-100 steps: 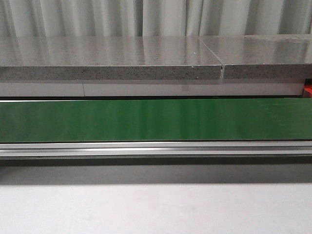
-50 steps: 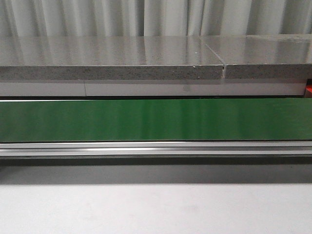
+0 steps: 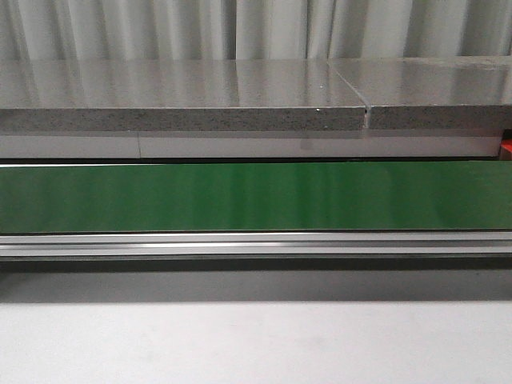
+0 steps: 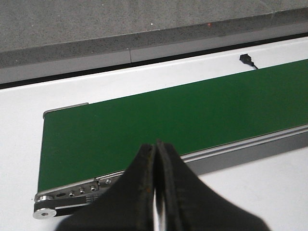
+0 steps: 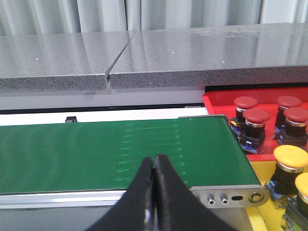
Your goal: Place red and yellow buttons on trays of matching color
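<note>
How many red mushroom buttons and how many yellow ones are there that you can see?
Red mushroom-cap push buttons: 4, in the red plastic tray
Yellow mushroom-cap push buttons: 2, in the yellow plastic tray; the second is cut off by the picture edge
Total: 6 in view, all in the right wrist view; more may lie outside it.

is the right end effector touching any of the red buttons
Apart. The right wrist view shows the right end effector shut over the green belt, with bare belt between it and the red buttons in the red tray.
</note>
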Controlling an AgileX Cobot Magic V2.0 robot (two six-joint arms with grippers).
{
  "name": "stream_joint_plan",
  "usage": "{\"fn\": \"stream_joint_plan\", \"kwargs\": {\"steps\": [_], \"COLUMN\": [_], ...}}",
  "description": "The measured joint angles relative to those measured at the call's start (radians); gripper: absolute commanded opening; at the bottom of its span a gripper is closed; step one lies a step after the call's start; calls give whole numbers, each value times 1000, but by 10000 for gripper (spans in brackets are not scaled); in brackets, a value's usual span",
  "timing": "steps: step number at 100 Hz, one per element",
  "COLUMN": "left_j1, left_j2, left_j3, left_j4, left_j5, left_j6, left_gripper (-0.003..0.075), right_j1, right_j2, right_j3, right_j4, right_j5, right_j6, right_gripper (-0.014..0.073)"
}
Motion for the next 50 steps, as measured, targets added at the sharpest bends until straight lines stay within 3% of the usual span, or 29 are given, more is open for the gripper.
{"fn": "stream_joint_plan", "kwargs": {"steps": [35, 50], "left_j1": [0, 0], "left_j2": [0, 0], "left_j3": [2, 49], "left_j4": [11, 48], "left_j5": [-4, -107], "left_j6": [0, -81], "left_gripper": [-21, -21], "right_j1": [0, 0], "right_j2": [0, 0], "right_j3": [0, 0], "right_j4": [0, 0], "right_j5": [0, 0], "right_j6": [0, 0], "right_gripper": [-65, -65]}}
